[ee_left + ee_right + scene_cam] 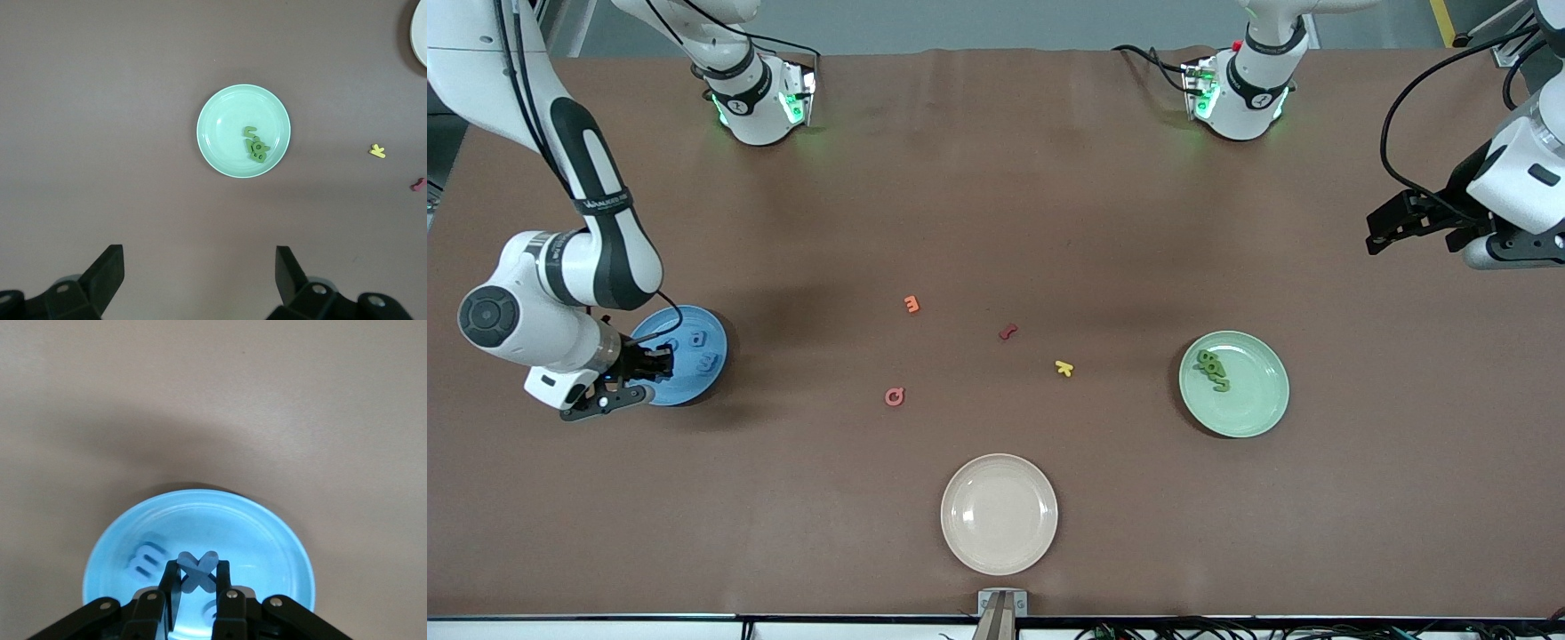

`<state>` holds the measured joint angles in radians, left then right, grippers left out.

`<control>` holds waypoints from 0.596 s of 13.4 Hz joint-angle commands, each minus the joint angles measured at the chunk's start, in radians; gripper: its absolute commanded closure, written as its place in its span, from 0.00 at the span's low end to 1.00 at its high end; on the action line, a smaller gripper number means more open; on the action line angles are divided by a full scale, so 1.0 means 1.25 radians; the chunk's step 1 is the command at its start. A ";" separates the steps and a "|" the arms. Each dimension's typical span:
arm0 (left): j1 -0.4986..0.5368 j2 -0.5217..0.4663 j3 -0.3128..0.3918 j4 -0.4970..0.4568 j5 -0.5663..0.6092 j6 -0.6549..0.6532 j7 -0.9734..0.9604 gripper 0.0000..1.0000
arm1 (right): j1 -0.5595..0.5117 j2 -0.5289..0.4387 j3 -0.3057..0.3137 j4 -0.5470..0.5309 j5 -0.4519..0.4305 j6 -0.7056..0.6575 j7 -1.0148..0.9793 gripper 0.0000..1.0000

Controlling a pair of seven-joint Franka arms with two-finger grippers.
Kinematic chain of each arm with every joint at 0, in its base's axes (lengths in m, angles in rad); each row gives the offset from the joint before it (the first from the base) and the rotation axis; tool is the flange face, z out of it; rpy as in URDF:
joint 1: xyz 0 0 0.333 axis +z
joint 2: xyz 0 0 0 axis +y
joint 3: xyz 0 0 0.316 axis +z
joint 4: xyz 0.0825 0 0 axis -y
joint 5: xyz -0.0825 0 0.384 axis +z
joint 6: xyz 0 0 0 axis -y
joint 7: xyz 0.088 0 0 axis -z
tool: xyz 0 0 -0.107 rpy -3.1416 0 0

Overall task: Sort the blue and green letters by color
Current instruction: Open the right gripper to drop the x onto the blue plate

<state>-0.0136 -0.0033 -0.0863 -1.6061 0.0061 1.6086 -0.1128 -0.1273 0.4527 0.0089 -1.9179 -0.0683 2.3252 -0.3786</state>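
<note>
My right gripper (660,363) is shut on a blue X letter (199,581) and holds it just over the blue plate (713,325) at the right arm's end of the table. In the right wrist view my right gripper (197,567) is above the plate (267,533), where a blue letter (147,559) lies and another is partly hidden. Two blue letters (698,339) show on the plate in the front view. The green plate (1258,404) holds several green letters (1214,369). My left gripper (1376,233) is open and empty, high near the left arm's end, and in its own view (199,267) it looks down on the green plate (227,127).
An orange letter (911,304), a dark red letter (1008,332), a yellow letter (1064,368) and a pink letter (895,396) lie mid-table. An empty pale plate (999,551) sits nearer the front camera.
</note>
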 commanded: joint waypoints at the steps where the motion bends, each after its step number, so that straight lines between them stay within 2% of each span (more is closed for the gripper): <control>1: -0.001 0.001 -0.001 0.012 0.011 -0.001 0.012 0.00 | -0.023 0.015 0.017 -0.012 -0.021 0.020 -0.009 0.95; 8: -0.001 0.008 -0.011 0.012 0.012 0.003 0.008 0.00 | -0.027 0.046 0.017 -0.012 -0.021 0.054 -0.019 0.93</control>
<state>-0.0146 -0.0019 -0.0931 -1.6045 0.0062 1.6087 -0.1128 -0.1362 0.5001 0.0098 -1.9303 -0.0748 2.3711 -0.3936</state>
